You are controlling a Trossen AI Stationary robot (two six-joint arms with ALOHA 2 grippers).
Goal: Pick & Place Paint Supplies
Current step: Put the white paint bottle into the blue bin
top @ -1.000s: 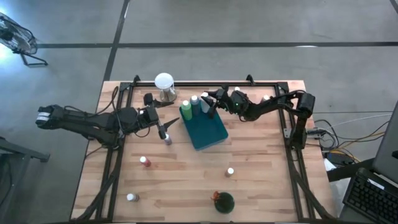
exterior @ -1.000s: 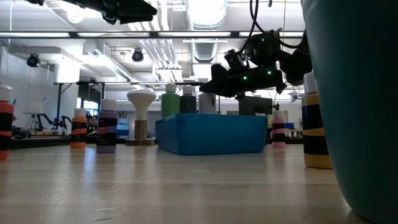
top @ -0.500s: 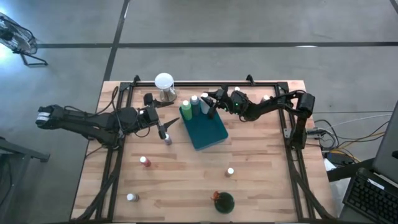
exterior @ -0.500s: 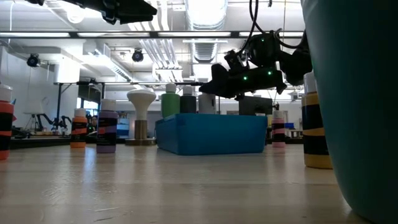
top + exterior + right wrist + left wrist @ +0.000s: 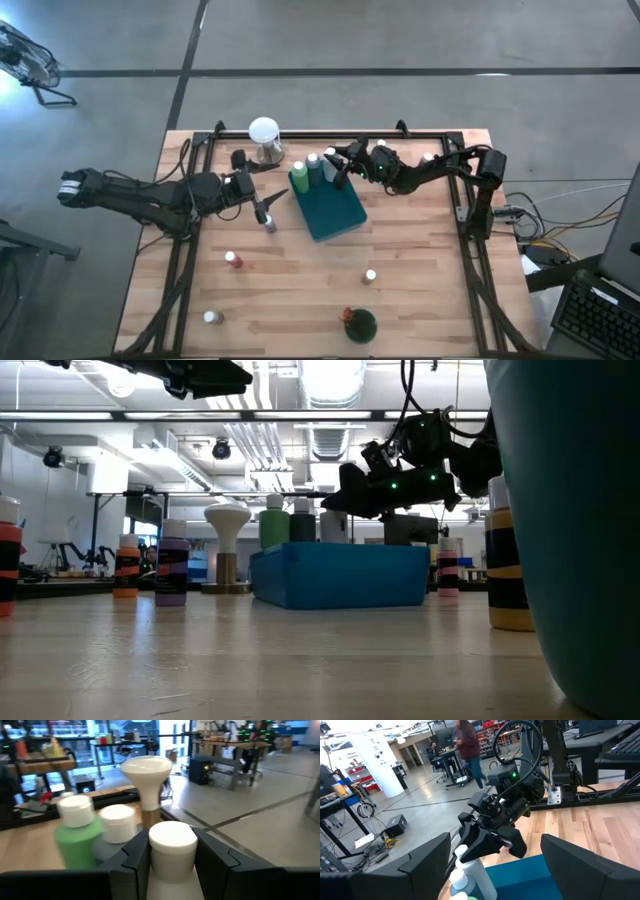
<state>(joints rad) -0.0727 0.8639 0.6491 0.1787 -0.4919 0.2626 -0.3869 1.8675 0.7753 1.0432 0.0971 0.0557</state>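
We look down on a wooden worktop [image 5: 420,250] with a dark robot arm at each side. Near the far middle sits a teal tray [image 5: 330,208], and at its far end stand a green and a dark grey bottle with a white-capped bottle [image 5: 172,845] beside them.

The right end effector [image 5: 338,166] reaches over that far end of the tray. In its own wrist view, its two fingers [image 5: 136,851] sit on either side of the white-capped bottle, pressed against it just under the cap, so we judge it clamped on this bottle. From the level view the bottle appears to be low at the tray, though we cannot tell for certain whether it rests on the tray floor or hangs just above.

The left end effector [image 5: 262,207] waits over the worktop just left of the tray, fingers apart and holding nothing, with a small purple bottle [image 5: 269,226] just below it.

Nothing has changed over the last second: both arms and every bottle sit where they were, and the right grip has not loosened. We take this as a pause at the point of placing, with the release likely next.

Other supplies still lie loose: a red bottle [image 5: 232,260], a white bottle [image 5: 211,318] and a small brown bottle [image 5: 370,276] toward the near side. A white globe lamp [image 5: 264,133] stands behind the tray, and a dark green cup [image 5: 359,324] sits at the near edge. Much of the task remains.
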